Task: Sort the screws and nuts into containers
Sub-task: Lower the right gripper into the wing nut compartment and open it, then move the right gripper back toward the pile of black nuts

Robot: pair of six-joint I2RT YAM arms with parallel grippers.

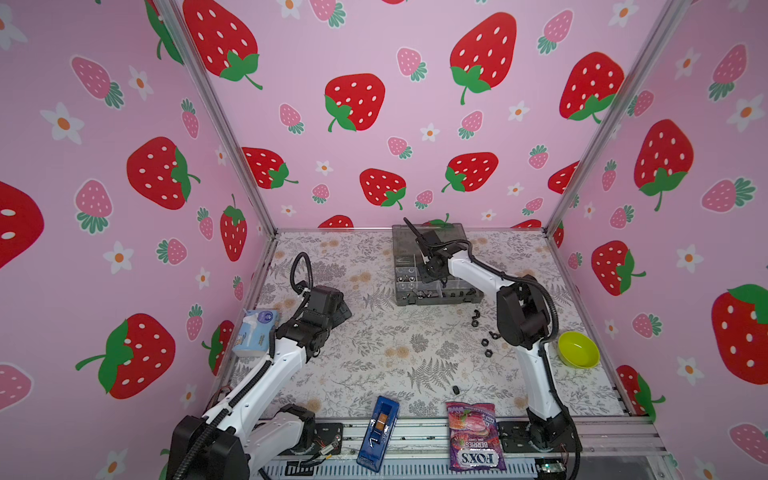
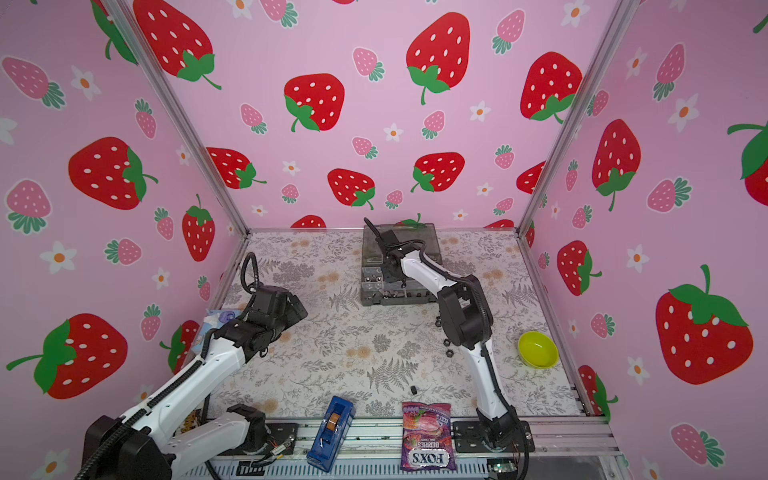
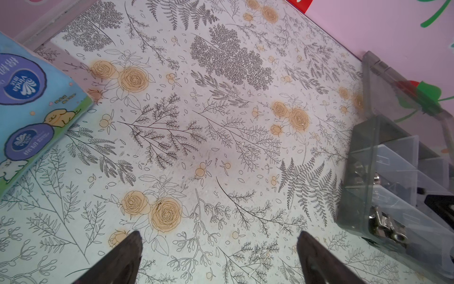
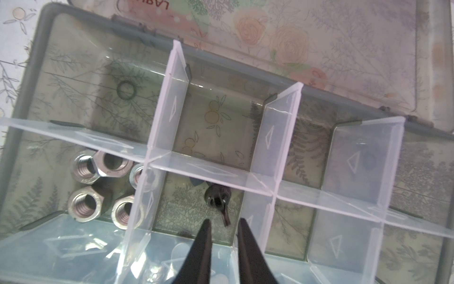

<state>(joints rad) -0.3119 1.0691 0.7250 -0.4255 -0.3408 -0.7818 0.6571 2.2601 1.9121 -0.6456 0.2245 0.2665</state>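
One smoky grey translucent plastic organiser box (image 1: 398, 266) sits on the worktop (image 1: 374, 332). The right wrist view shows five shiny silver hex nuts (image 4: 84, 206), one thin black ring (image 4: 125, 89) and one small black fastener (image 4: 217, 196) — each kind in its own cell. Outside it: six tiny black loose pieces (image 1: 484, 342), one lime-green round bowl (image 1: 578, 351), one narrow blue box (image 1: 378, 434), one purple candy bag (image 1: 476, 436), one pale blue tissue pack (image 1: 255, 332).

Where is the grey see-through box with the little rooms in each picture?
A top view: the grey box stands at the back, near the middle, lid open.
A top view: the box again, back middle.
Left wrist view: one corner of the box at the picture's edge, opposite the blue tissue pack.
Right wrist view: the box fills nearly the whole picture.
Shared landmark: the flowery table cover around it.
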